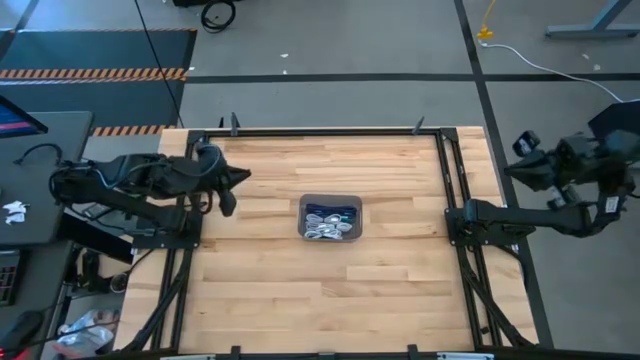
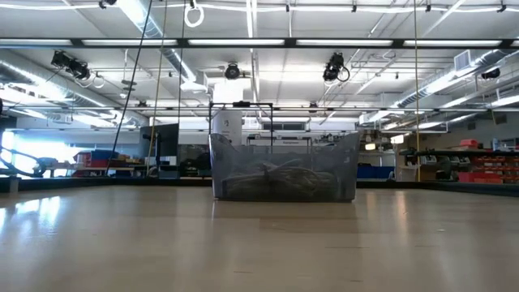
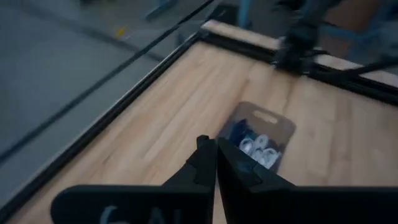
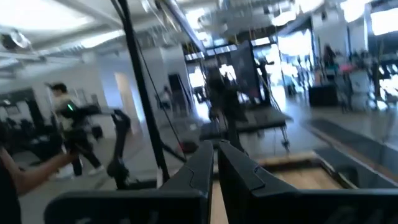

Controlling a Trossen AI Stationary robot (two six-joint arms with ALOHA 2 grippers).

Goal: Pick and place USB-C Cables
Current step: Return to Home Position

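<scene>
The USB-C cables [image 1: 330, 222] lie as white and dark blue coils inside the grey translucent tray [image 1: 352, 203], which stands on the middle of the wooden table. The left wrist view shows the cables [image 3: 256, 148] in the tray [image 3: 281, 122] ahead of the fingers; the low view shows them as a grey tangle [image 2: 284, 178] behind the tray wall. My left gripper [image 1: 232, 190] hovers over the table's left part, well left of the tray, shut and empty [image 3: 216, 158]. My right gripper [image 1: 527, 160] is drawn back beyond the table's right edge, shut and empty [image 4: 216, 155].
A black metal frame [image 1: 330, 131] runs round the table's edges. Bare wood lies on all sides of the tray. A desk with gear [image 1: 30, 170] stands left of the table. People [image 4: 65, 118] show in the room in the right wrist view.
</scene>
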